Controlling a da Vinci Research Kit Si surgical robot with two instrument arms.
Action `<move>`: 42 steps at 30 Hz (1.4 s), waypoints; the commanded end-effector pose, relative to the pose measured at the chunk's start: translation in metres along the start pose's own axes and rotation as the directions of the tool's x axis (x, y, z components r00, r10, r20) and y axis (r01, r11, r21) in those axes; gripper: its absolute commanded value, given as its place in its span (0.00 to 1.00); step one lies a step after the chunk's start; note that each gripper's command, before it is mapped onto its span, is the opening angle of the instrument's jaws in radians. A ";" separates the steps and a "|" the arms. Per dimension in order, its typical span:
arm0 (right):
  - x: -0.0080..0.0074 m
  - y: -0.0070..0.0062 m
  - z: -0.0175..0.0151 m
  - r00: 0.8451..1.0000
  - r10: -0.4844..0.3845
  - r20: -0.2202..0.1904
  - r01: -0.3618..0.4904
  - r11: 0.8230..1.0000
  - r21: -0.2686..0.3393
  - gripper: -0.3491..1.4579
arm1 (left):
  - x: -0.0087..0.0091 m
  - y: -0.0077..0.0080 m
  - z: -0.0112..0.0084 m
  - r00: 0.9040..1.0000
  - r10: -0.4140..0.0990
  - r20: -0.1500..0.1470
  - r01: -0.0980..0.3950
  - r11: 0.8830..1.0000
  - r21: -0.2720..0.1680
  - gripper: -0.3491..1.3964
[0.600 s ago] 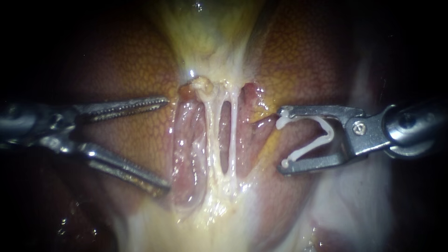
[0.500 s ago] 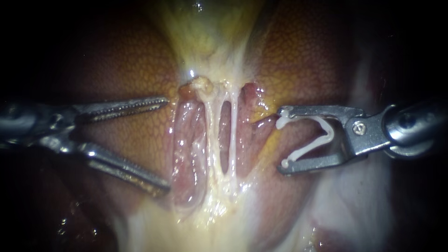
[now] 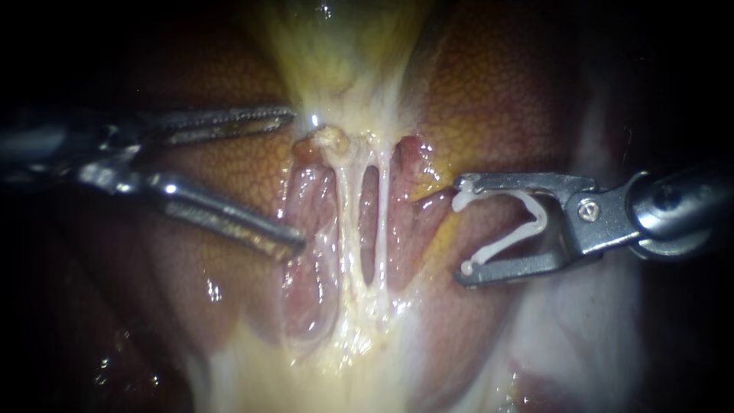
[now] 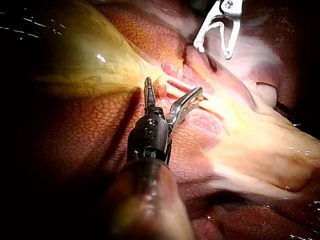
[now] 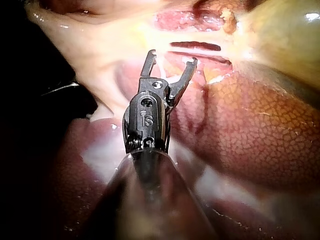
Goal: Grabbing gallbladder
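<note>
The yellow-green gallbladder (image 3: 336, 53) lies at the top centre, narrowing down to two pale tubes (image 3: 348, 214) over pink tissue. My left instrument (image 3: 294, 180) has its jaws open just left of the tubes. Its upper jaw reaches beside the gallbladder's neck and its lower jaw rests by the pink tissue, gripping nothing. In the left wrist view the left instrument (image 4: 173, 87) points at the gallbladder (image 4: 85, 55) and its narrow end. My right instrument (image 3: 463, 229) waits to the right of the tubes, jaws wide apart with a white clip (image 3: 527, 222) seated between them.
Mottled brown liver (image 3: 489, 99) flanks the gallbladder on both sides. Pale yellow fatty tissue (image 3: 306, 375) spreads below the tubes. A whitish sheet of tissue (image 3: 581, 321) lies under the right instrument. In the right wrist view the right instrument (image 5: 173, 56) points at the tubes.
My left instrument has risen and moved right toward the gallbladder's neck and the tubes, jaws still open. The right instrument and the tissue have not moved.
</note>
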 end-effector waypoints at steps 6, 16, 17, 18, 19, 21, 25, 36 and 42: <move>0.0000 0.0000 0.0000 1.000 0.000 0.000 0.000 1.000 0.000 0.52 | 0.0009 0.0016 0.0015 0.999 -0.039 -0.003 0.039 0.999 -0.007 0.55; 0.0000 0.0000 0.0000 1.000 0.000 0.000 0.000 1.000 0.000 0.52 | 0.0023 0.0029 0.0016 0.995 -0.095 -0.002 0.095 0.995 -0.034 0.33; 0.0000 0.0000 0.0000 1.000 0.000 0.000 0.000 1.000 0.000 0.52 | 0.0023 0.0029 0.0016 0.995 -0.101 -0.002 0.101 0.994 -0.037 0.25; 0.0000 0.0000 0.0000 1.000 0.000 0.000 0.000 1.000 0.000 0.52 | 0.0024 0.0029 0.0016 0.994 -0.107 -0.001 0.106 0.994 -0.040 0.20; 0.0000 0.0000 0.0000 1.000 0.000 0.000 0.000 1.000 0.000 0.52 | 0.0024 0.0029 0.0017 0.994 -0.112 -0.001 0.112 0.993 -0.044 0.18; 0.0000 0.0000 0.0000 1.000 0.000 0.000 0.000 1.000 0.000 0.52 | 0.0026 0.0029 0.0018 0.993 -0.118 -0.001 0.118 0.992 -0.046 0.13; 0.0000 0.0000 0.0000 1.000 0.000 0.000 0.000 1.000 0.000 0.52 | 0.0029 0.0028 0.0019 0.992 -0.129 0.003 0.129 0.990 -0.050 0.00; 0.0000 0.0000 0.0000 1.000 0.000 0.000 0.000 1.000 0.000 0.52 | 0.0018 0.0022 -0.0001 0.982 -0.188 -0.002 0.187 0.981 -0.051 0.00; 0.0000 0.0000 0.0000 1.000 0.000 0.000 0.000 1.000 0.000 0.52 | -0.0004 0.0029 -0.0026 0.978 -0.209 0.001 0.208 0.976 -0.060 0.00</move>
